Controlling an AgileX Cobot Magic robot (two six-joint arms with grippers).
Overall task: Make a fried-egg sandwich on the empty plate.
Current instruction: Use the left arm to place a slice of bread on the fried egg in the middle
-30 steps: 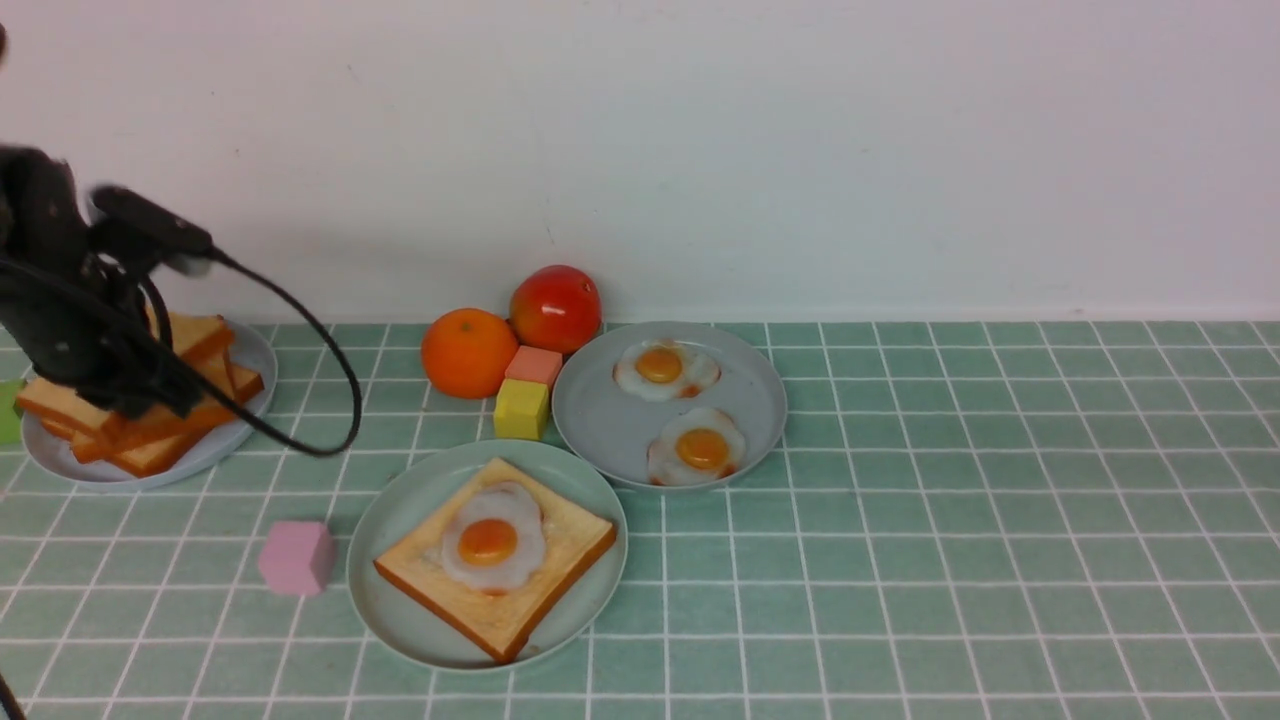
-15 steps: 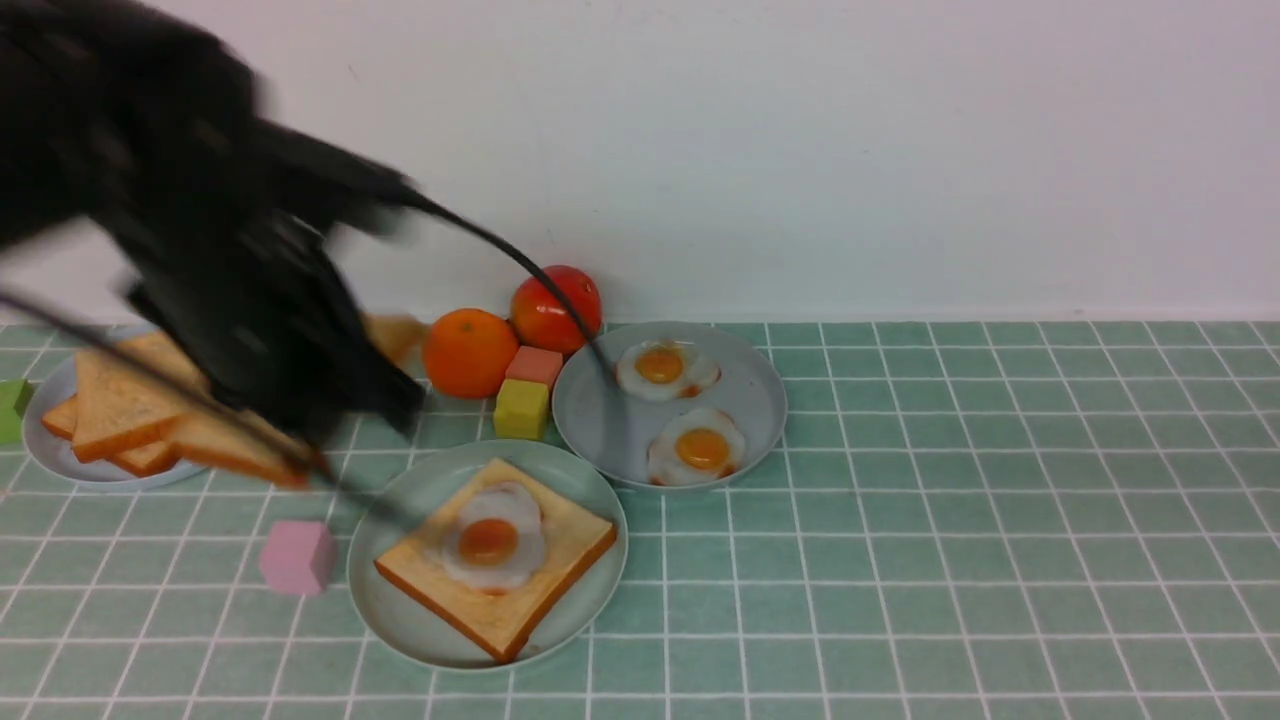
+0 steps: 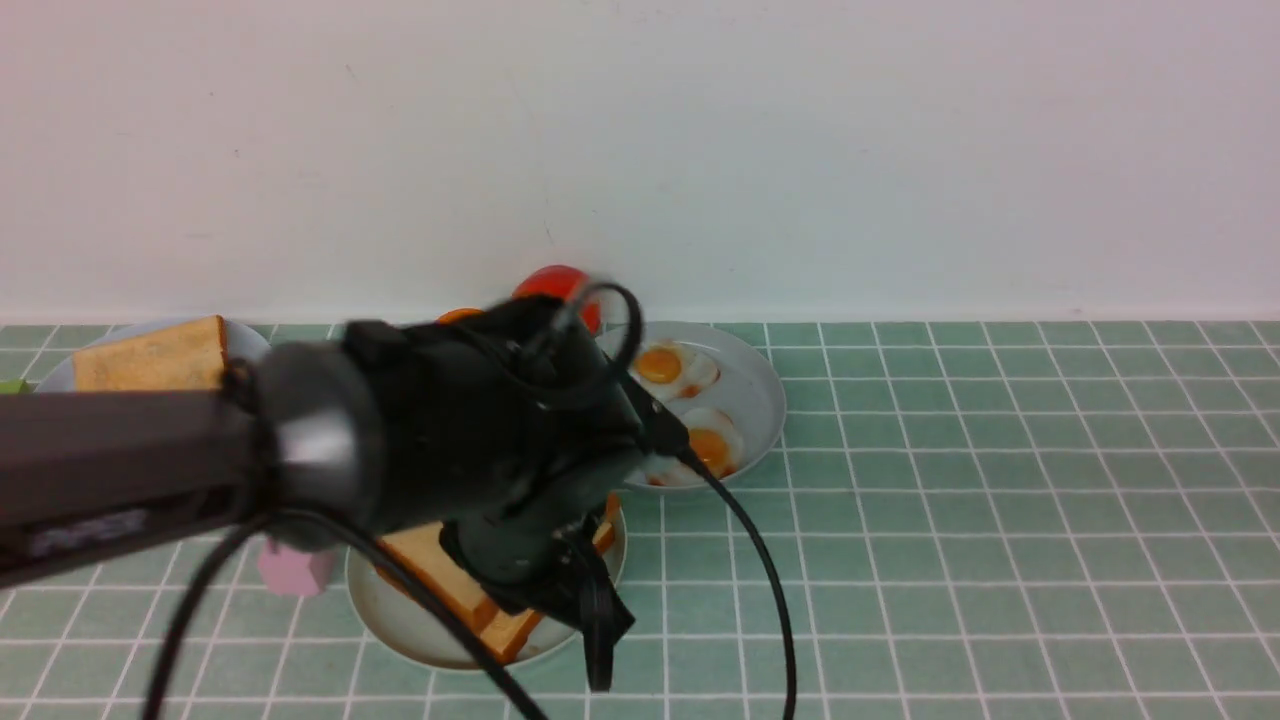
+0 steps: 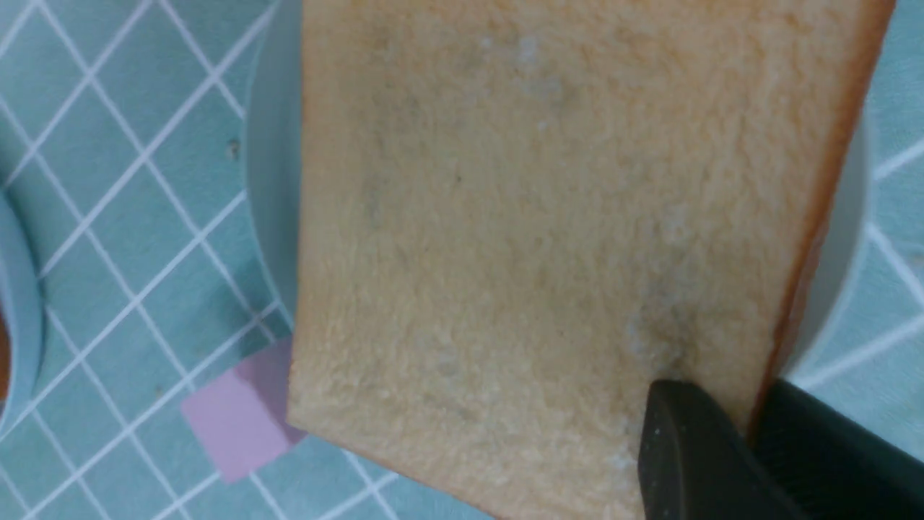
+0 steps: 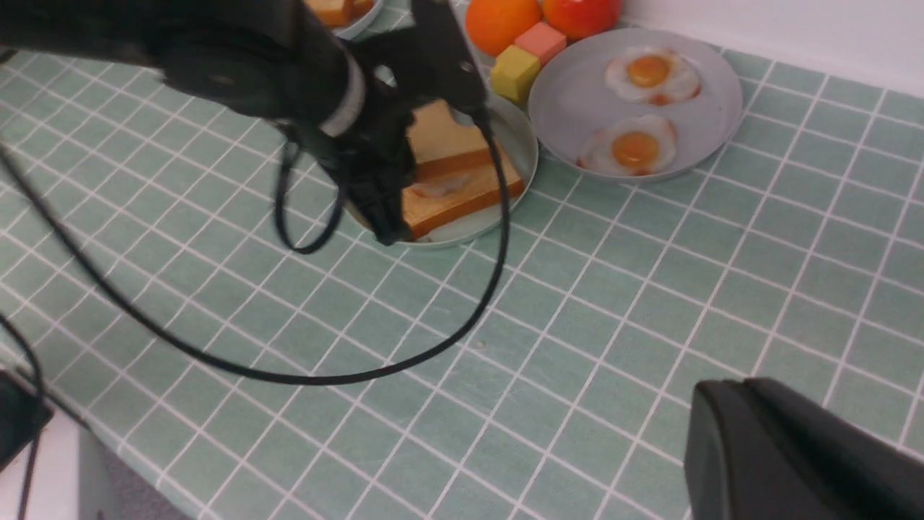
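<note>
Left wrist view, square spongy toast (image 4: 548,238)

Left arm (image 3: 150,450) is off the bread plate (image 3: 250,345) on the far left & now sits over the mint plate (image 3: 390,610) mid-table. Left gripper (image 3: 585,620) brings a toast slice (image 4: 534,238) w/ it, pinched at one edge, right above the egg (image 5: 442,186) + bottom toast (image 5: 469,198). From the front the arm now blocks the egg, the orange (image 5: 502,22) & the yellow block (image 5: 516,72). The tomato (image 3: 550,282) barely peeks out.
</note>
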